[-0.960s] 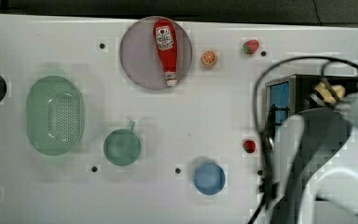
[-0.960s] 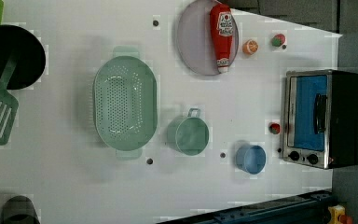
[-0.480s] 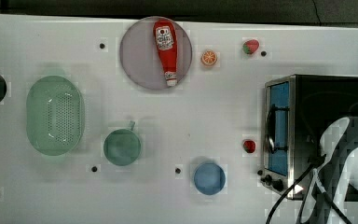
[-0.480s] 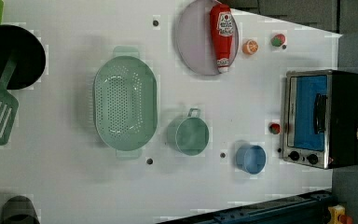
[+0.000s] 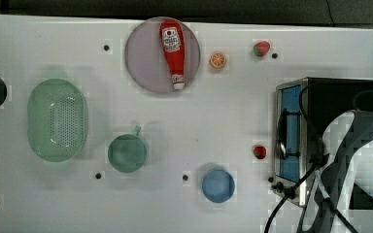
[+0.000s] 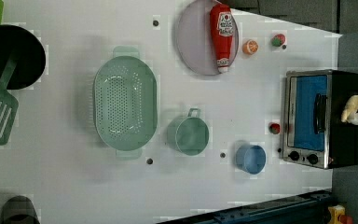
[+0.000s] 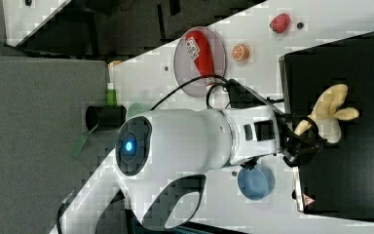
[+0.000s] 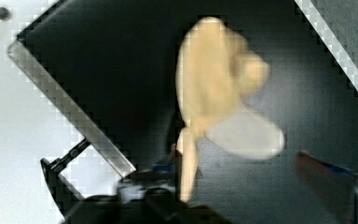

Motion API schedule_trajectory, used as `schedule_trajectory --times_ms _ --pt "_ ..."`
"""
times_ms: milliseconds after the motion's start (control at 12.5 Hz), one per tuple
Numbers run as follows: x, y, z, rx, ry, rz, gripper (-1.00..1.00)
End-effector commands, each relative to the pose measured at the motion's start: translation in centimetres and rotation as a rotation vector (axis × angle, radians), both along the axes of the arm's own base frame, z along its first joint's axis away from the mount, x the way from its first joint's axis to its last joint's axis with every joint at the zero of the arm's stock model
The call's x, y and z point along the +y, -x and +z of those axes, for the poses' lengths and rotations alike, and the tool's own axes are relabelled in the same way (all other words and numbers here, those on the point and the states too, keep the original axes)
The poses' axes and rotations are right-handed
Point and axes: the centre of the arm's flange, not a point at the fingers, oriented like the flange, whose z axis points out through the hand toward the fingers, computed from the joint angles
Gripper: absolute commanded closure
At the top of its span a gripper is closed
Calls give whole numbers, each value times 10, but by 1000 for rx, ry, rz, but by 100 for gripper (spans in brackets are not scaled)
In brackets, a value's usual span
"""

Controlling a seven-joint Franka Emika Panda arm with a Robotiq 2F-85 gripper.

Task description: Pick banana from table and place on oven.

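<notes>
Pale cream, lumpy peeled-looking banana [image 8: 216,88] on black oven [image 7: 365,161] top

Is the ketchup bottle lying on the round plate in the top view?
Yes, the red ketchup bottle lies flat on the round plate.

**Mostly bare oven top, open middle of the table**

The banana [image 7: 327,113] lies on the oven [image 7: 355,63] roof beside the gripper [image 7: 306,140], leaving bare black roof around them. On the table [image 5: 223,111], a wide clear lane runs between the plate [image 5: 145,63] and the blue cup [image 5: 218,185]. A strawberry [image 5: 259,152] sits just before the oven door.
</notes>
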Motion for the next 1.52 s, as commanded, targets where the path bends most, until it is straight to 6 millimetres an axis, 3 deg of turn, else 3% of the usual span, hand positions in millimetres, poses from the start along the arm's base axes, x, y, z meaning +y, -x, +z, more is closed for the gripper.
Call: schedule_trajectory --times_ms 80,240,480,720,880,1120,1280,1520 --pt "7 -10 32 -52 16 102 -100" --pt "12 -13 55 -60 39 127 -100" --pt "32 -14 122 -61 65 144 -100" --pt "72 -4 187 -32 52 98 -100" --pt "121 0 206 10 -8 -5 -100" --pt "211 -8 225 28 -19 -169 -100" --pt "260 -14 237 -9 -5 -241 -100" --pt "308 -18 243 -40 -5 -341 -100"
